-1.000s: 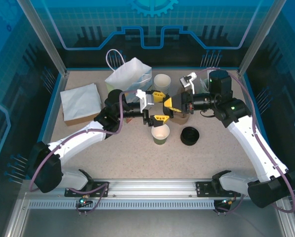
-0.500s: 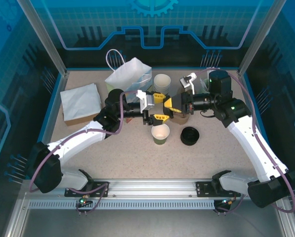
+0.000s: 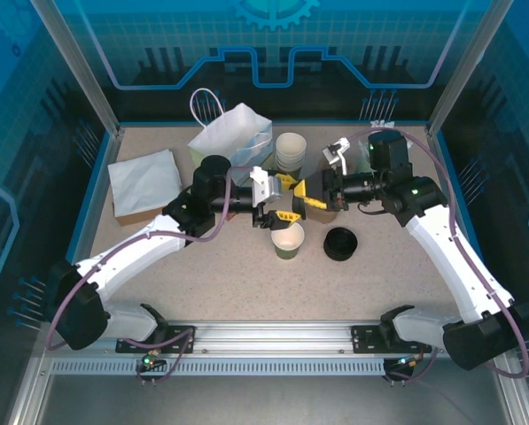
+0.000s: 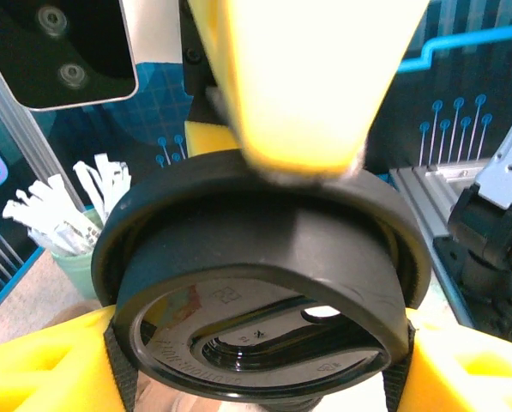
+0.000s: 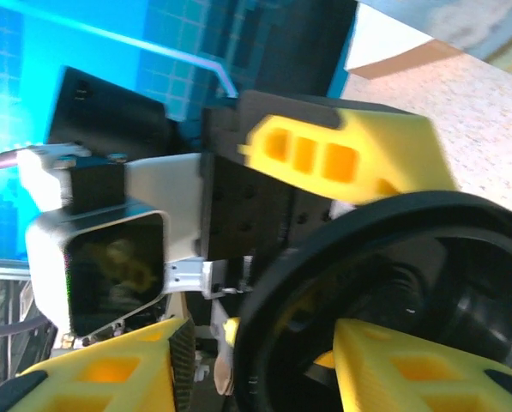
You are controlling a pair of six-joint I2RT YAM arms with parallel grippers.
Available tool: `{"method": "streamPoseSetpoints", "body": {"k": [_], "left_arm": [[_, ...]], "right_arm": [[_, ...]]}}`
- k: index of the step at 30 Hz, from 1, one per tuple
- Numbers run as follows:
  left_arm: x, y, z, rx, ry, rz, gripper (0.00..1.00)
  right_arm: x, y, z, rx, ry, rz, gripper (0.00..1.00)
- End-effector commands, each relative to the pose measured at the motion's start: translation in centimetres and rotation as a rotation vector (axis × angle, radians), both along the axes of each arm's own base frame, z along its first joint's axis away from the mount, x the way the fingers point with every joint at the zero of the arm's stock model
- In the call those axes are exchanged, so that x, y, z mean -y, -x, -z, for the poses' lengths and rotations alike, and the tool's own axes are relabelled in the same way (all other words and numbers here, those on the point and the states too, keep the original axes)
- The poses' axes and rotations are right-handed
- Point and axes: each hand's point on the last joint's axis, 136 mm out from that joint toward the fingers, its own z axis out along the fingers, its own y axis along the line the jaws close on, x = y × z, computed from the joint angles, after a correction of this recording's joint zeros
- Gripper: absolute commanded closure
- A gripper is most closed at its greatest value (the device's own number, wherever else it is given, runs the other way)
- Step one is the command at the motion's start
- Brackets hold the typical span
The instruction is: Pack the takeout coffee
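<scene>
The left claw (image 3: 285,198) and the right claw (image 3: 306,196) met nose to nose above the middle of the bench (image 3: 246,283). The black coffee lid (image 4: 264,292) sat between them, raised off the surface. In the left wrist view the lid spanned the space between that claw's two yellow fingers (image 4: 41,369), and both pressed against its rim, so the left claw was clamped on the lid. One yellow finger of the right claw reached in from above and lay along the lid's upper rim. In the right wrist view the right claw's own fingers (image 5: 101,369) stood apart, straddling the lid's edge. A gap showed between one finger and the rim — jaws parted rather than squeezing.

Just in front of the two claws a green paper cup (image 3: 288,239) stood upright on the bench with its mouth uncovered. A second black lid (image 3: 340,243) lay flat just to its right. A brown cup (image 3: 328,213) carrier lay beneath the right claw, partly hidden by it. Behind the claws stood a stack of pale cups (image 3: 291,149). Beside the stack, to the left, was a white paper bag (image 3: 233,133) with looped handles. A folded white stack of napkins (image 3: 144,181) lay near the bench's left edge — well apart from the rest.
</scene>
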Motion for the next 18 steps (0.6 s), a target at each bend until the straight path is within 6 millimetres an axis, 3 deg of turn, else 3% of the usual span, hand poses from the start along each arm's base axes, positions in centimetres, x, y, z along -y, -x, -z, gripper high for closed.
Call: {"method": "streamPoseSetpoints", "body": {"k": [1, 7, 18], "left_arm": [[-0.5, 0.4, 0.7, 0.033, -0.103, -0.018, 0.35], [-0.6, 0.5, 3.9, 0.010, -0.283, -0.035, 0.35], [-1.8, 0.3, 8.2, -0.007, -0.573, -0.069, 0.35]], "right_arm": [[0.8, -0.3, 2.1, -0.010, 0.116, 0.039, 0.49], [2.0, -0.8, 4.1, -0.003, 0.222, 0.091, 0.41], [6.9, -1.6, 7.9, -0.012, 0.333, 0.280, 0.25]]}}
